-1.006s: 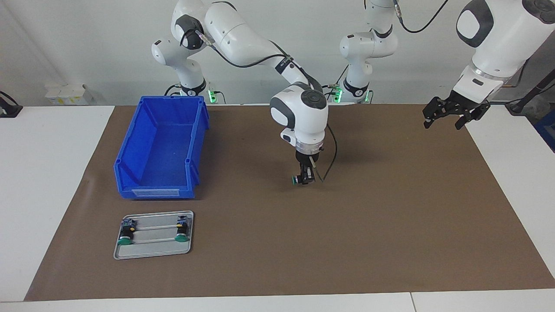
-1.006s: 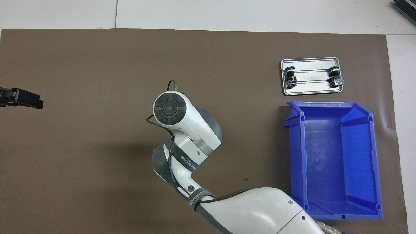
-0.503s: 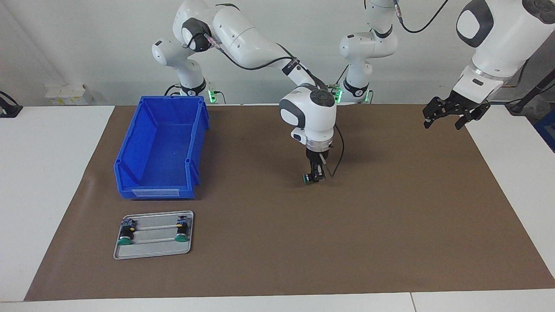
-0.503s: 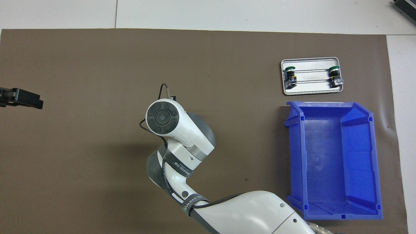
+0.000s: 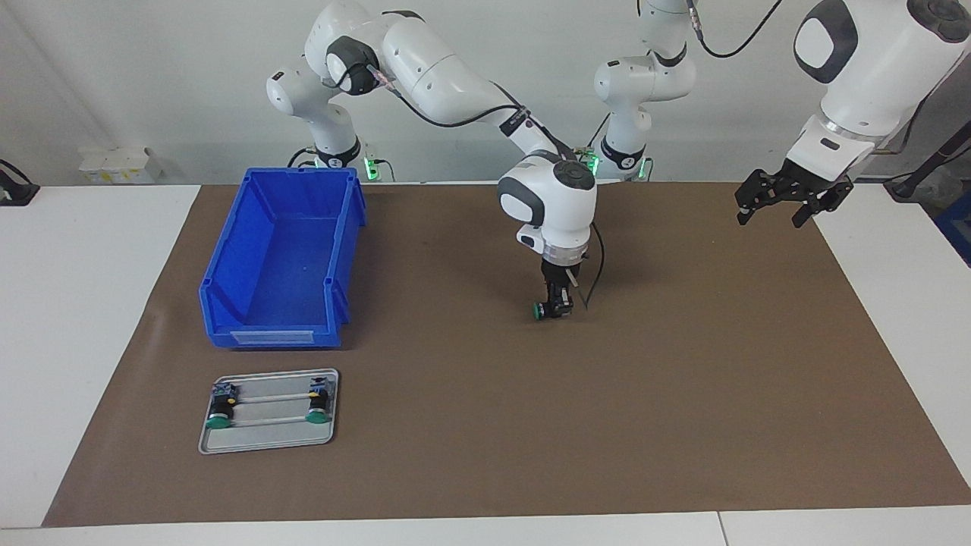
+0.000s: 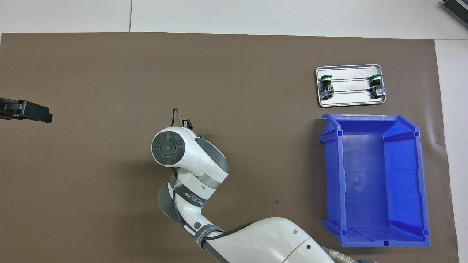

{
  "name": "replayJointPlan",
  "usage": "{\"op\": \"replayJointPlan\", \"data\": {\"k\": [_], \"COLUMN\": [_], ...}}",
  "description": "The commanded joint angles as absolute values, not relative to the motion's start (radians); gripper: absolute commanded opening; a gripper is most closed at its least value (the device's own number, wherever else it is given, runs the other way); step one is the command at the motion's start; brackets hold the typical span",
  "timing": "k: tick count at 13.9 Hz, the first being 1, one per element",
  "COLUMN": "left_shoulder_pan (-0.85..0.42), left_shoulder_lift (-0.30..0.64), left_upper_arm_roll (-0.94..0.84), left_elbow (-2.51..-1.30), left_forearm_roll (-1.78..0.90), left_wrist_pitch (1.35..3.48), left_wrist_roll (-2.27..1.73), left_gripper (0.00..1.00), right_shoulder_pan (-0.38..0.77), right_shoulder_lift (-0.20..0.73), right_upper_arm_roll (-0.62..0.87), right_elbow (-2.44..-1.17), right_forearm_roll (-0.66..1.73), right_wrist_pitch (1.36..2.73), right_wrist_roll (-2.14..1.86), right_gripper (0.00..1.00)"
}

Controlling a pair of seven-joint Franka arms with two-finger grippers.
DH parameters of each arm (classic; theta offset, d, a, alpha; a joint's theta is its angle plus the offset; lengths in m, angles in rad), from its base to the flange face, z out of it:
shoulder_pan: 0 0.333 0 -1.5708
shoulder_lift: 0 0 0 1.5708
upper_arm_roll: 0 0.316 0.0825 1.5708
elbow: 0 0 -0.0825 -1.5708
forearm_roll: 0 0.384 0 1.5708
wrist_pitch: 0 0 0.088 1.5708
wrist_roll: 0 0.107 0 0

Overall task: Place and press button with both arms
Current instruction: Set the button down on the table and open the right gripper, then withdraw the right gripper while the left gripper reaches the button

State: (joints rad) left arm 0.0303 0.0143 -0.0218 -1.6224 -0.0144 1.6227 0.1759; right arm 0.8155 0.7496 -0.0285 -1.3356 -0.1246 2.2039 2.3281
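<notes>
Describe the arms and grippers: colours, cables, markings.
Both arms are glossy white with dark grey joint caps and loose black cables. The right arm wears a black band with white lettering. The right gripper and left gripper are black and fingered.

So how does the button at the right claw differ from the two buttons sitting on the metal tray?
The button at the right claw lies low at the middle of the brown mat, alone; the two buttons on the metal tray rest in a pair near the blue bin, toward the right arm's end. The claw stands around the first; nothing touches the tray pair. All three share green caps.
</notes>
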Motion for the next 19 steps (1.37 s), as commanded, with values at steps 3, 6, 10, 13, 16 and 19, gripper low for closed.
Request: {"op": "replayJointPlan", "data": {"k": [3, 6, 10, 13, 16, 19], "left_shoulder_pan": [-0.006, -0.054, -0.130, -0.215, -0.294, -0.383], "left_shoulder_lift": [-0.061, -0.098, -0.100, -0.081, -0.040, 0.018], "left_upper_arm_roll": [-0.020, -0.021, -0.021, -0.021, -0.021, -0.020], "left_elbow": [-1.758, -1.859, -1.916, -1.985, -1.999, -2.016], "left_forearm_roll": [-0.018, -0.041, -0.123, -0.175, -0.195, -0.195], "left_wrist_pitch": [1.672, 1.755, 1.801, 1.909, 1.994, 2.101], "left_wrist_roll": [0.383, 0.463, 0.656, 0.761, 0.792, 0.787], "left_gripper": [1.00, 1.00, 1.00, 1.00, 1.00, 0.97], "right_shoulder_pan": [0.793, 0.735, 0.622, 0.493, 0.376, 0.214], "right_shoulder_lift": [0.687, 0.573, 0.402, 0.296, 0.230, 0.154], "right_upper_arm_roll": [-0.015, -0.015, -0.015, -0.015, -0.015, -0.015], "right_elbow": [-1.327, -1.377, -1.537, -1.618, -1.631, -1.655], "right_forearm_roll": [-0.170, -0.163, -0.161, -0.143, -0.135, -0.059], "right_wrist_pitch": [2.218, 2.203, 2.201, 2.165, 2.042, 1.955], "right_wrist_roll": [2.274, 2.124, 1.742, 1.371, 1.086, 0.733], "right_gripper": [1.00, 1.00, 1.00, 1.00, 1.00, 1.00]}}
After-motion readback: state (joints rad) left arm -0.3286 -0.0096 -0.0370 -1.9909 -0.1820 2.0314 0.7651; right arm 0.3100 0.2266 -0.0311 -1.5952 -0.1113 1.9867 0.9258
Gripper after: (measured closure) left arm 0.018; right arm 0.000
